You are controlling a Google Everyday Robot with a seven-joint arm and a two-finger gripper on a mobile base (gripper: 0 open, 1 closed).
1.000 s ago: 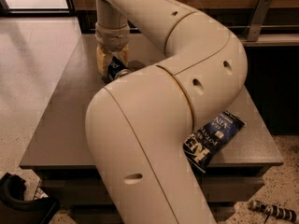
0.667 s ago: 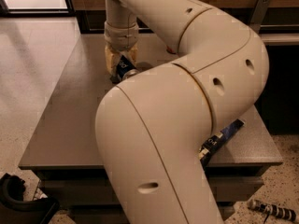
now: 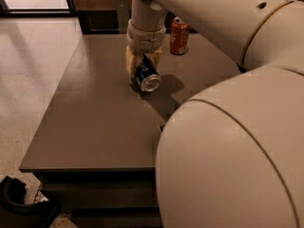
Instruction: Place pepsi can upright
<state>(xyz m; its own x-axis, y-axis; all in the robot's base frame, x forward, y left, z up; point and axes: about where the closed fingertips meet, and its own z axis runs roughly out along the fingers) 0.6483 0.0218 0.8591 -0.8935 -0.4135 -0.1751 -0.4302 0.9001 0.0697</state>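
Observation:
The pepsi can is dark blue with a silver end facing the camera. It is tilted, almost on its side, just above the grey table near its far middle. My gripper hangs from the cream arm straight above it, and its yellowish fingers are closed around the can's body. The can's shadow falls on the table to its right.
An orange-red can stands upright at the table's far edge, right of the gripper. My big cream arm fills the right and lower right and hides that part of the table. Pale floor lies to the left.
The arm has swung nearer the camera and now hides the blue crisp bag. The orange-red can has come into view. The gripper still holds the can, tilted, now further to the right.

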